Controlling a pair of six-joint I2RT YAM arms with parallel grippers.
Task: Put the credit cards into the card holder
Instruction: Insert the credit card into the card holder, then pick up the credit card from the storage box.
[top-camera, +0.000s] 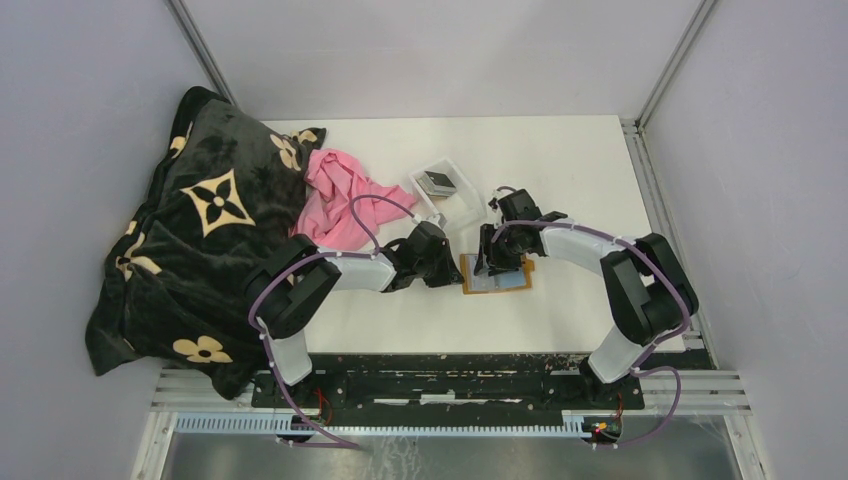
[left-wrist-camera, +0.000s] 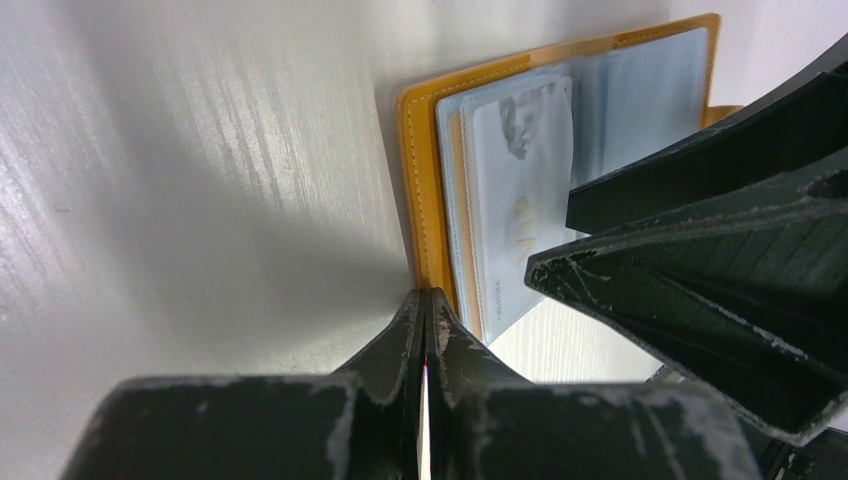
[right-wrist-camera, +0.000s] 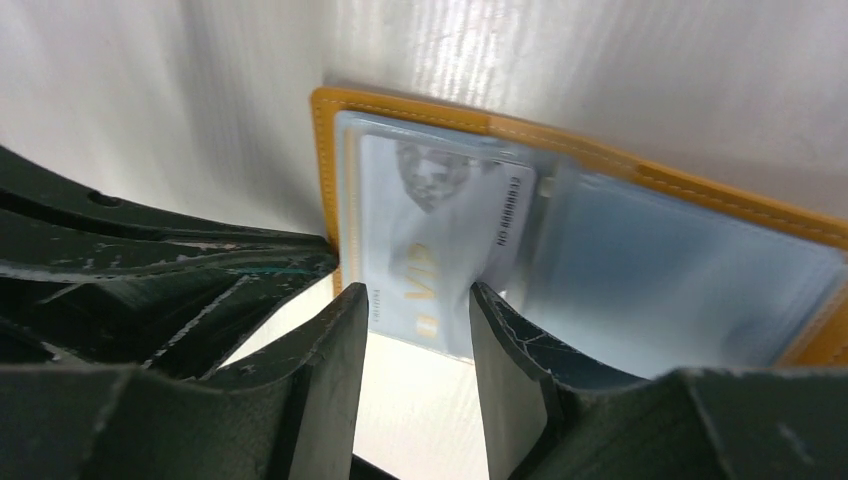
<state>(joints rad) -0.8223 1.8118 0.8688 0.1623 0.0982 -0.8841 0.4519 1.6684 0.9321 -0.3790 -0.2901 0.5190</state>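
Your right claw (right-wrist-camera: 418, 305) was released, fingers (right-wrist-camera: 335, 350) spread to either side of the pale card (right-wrist-camera: 425, 235). That card sat partly inside a clear pocket of the open holder (right-wrist-camera: 328, 150), its near edge sticking out over the table (top-camera: 600, 170). Your left claw (left-wrist-camera: 424, 305) was clenched on the holder's orange rim. A dark stack of cards (top-camera: 437, 182) lay in the clear tray (top-camera: 462, 205) just behind, beside the pink cloth (top-camera: 330, 195).

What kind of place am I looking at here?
Probably a robotics lab test cell: two robot arms bolted to a white table, plain panels around it, and household props like an orange wallet and a blanket.
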